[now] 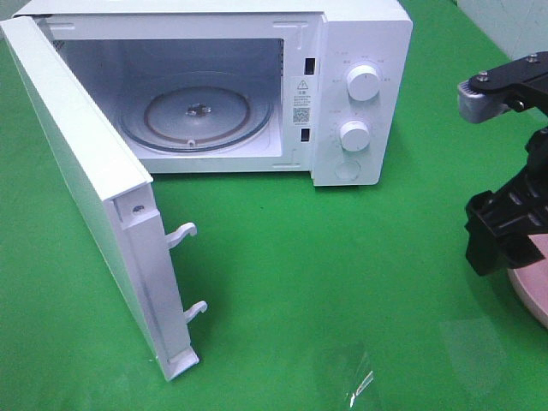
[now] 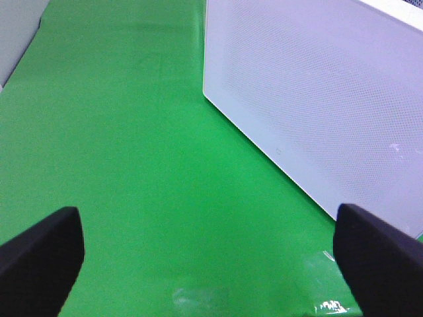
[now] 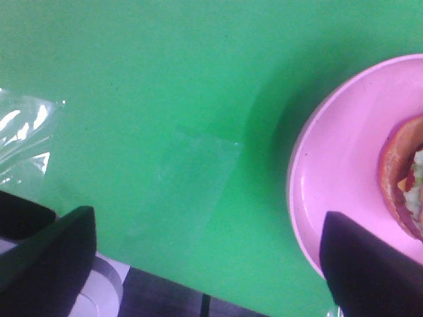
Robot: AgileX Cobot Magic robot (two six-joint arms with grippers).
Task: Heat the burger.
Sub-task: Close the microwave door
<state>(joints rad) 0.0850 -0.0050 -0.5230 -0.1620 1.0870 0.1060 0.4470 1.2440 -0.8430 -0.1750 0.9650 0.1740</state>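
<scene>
The burger (image 3: 402, 173) shows only as a brown bun edge with a little green filling, at the edge of the right wrist view, on a round pink plate (image 3: 337, 172). In the high view only the plate's rim (image 1: 533, 295) shows at the far right; the burger is hidden there. My right gripper (image 3: 206, 224) is open and empty, with one finger (image 3: 370, 264) over the plate's rim; it hangs above the plate in the high view (image 1: 501, 227). My left gripper (image 2: 211, 261) is open and empty, high over the cloth beside the microwave door's outer face (image 2: 317, 99); it is out of the high view.
A white microwave (image 1: 360, 86) stands at the back with its door (image 1: 94, 197) swung wide open to the left and a glass turntable (image 1: 197, 116) inside. Shiny clear patches (image 1: 355, 377) lie on the green cloth. The table edge (image 3: 198, 300) shows under the right gripper.
</scene>
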